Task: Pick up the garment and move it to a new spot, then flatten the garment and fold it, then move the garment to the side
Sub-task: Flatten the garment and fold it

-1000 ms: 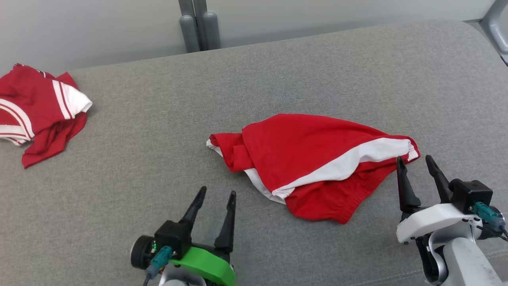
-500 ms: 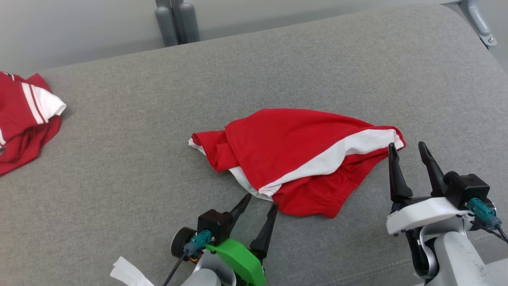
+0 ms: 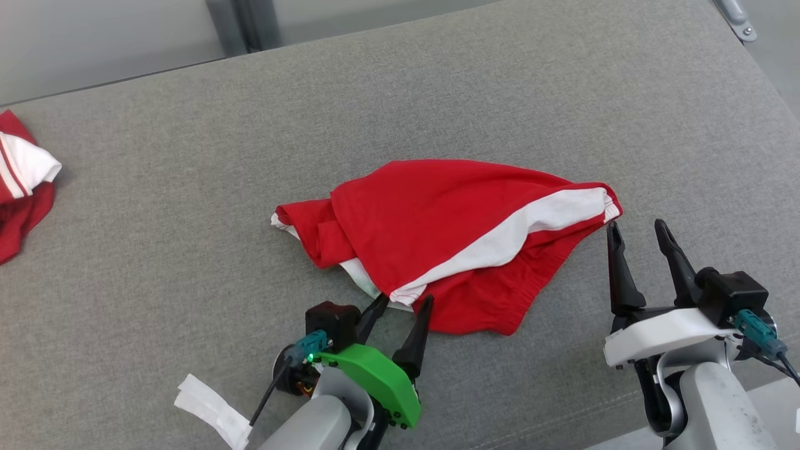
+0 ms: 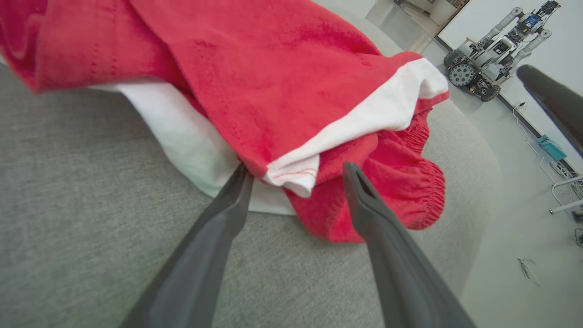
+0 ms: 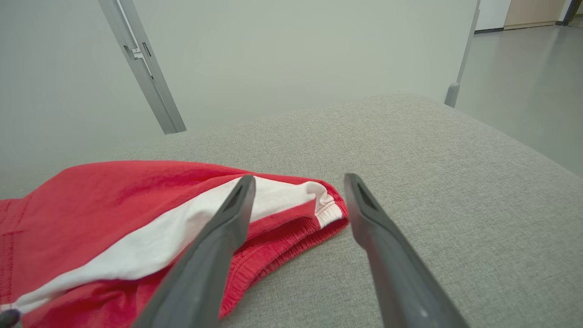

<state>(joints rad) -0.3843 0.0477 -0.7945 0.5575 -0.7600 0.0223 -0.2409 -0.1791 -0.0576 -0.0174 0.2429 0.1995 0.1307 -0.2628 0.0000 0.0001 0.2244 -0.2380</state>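
A crumpled red garment (image 3: 437, 219) with a white band lies in the middle of the grey cushion (image 3: 187, 187). My left gripper (image 3: 405, 301) is open at its near edge, its fingertips on either side of a white-hemmed corner (image 4: 294, 175). My right gripper (image 3: 636, 225) stands open just below the garment's right tip (image 3: 609, 206). In the right wrist view that tip (image 5: 325, 207) lies between and just beyond the open right gripper (image 5: 297, 180), apart from the fingers.
A second red and white garment (image 3: 19, 181) lies at the cushion's far left. A white strip (image 3: 209, 409) sticks out beside my left arm. Metal frame posts (image 5: 141, 64) stand behind the cushion. Another robot (image 4: 494, 50) stands on the floor beyond.
The camera has shifted, sliding the scene left and up. My left gripper has moved right and forward to the garment's near edge. The right gripper has kept its place by the right tip.
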